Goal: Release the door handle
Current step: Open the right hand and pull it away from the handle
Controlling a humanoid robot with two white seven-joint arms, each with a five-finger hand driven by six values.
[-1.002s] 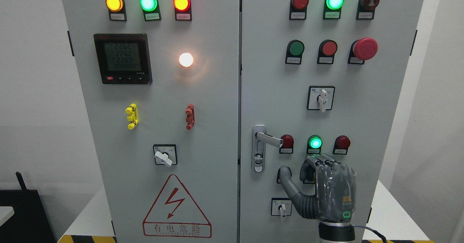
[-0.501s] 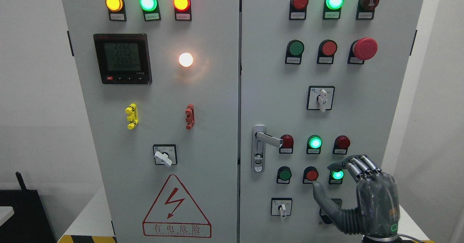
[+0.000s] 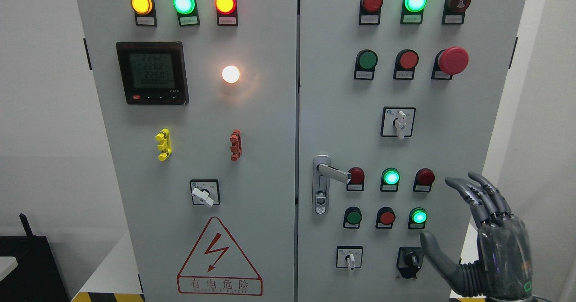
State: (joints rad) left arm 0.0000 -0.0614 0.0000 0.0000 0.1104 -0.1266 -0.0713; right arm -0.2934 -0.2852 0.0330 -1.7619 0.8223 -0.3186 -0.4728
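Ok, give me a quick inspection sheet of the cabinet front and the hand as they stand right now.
Surface: grey two-door control cabinet, both doors look shut.
Job's things: silver lever door handle on the right door, lever pointing right, nothing touching it.
Clutter: nothing seen.
Grippers: dark grey right hand at lower right, fingers spread, holding nothing, clear of the handle; left hand not in view.
Cables: short piece of dark cable by the right hand's wrist.
Surroundings: black digital meter, red mushroom stop button, red lightning warning triangle, white walls, yellow-black floor tape.
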